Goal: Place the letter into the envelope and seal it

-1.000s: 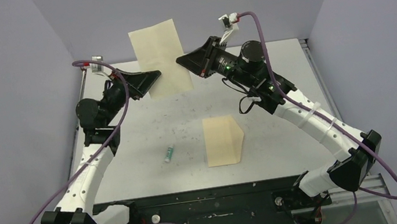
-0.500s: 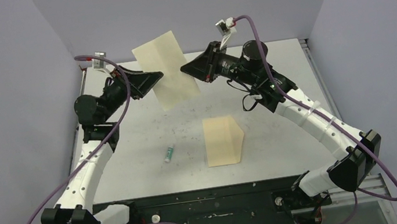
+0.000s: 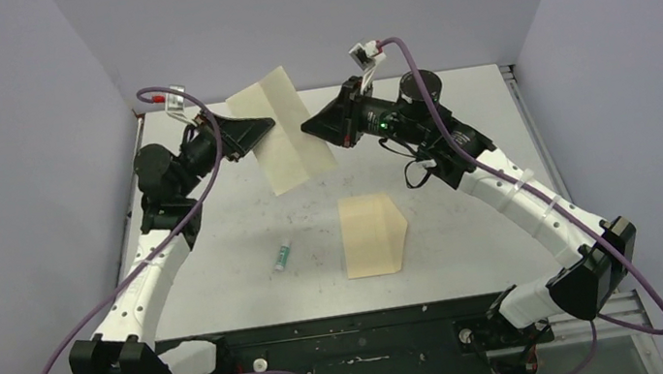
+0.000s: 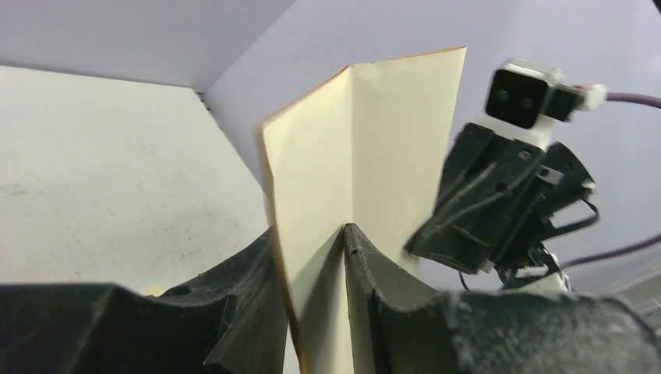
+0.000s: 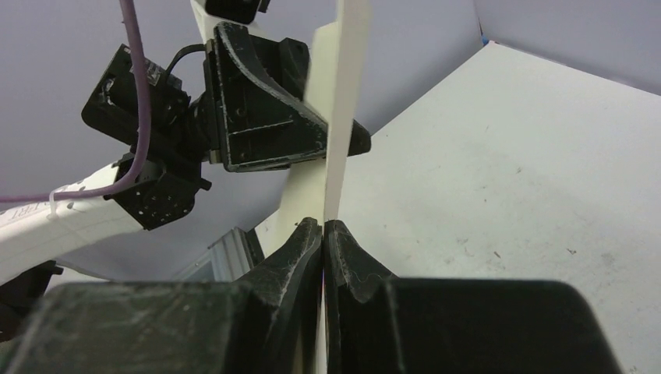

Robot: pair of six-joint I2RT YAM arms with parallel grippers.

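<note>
The letter is a creased sheet held in the air over the far middle of the table, tilted. It shows its pale plain side with a brownish edge; its printed border is hidden. My left gripper is closing on its left edge, fingers either side of one panel. My right gripper is shut on its right edge. The envelope lies flat on the table's middle, pale tan, with its flap at the right.
A small green-and-white tube lies on the table left of the envelope. The walls stand close behind and at both sides. A black rail runs along the near edge between the arm bases.
Both grippers have carried the letter a little lower and nearer. The sheet has tilted from nearly upright, its lower end swinging right. The envelope and tube have not moved.
</note>
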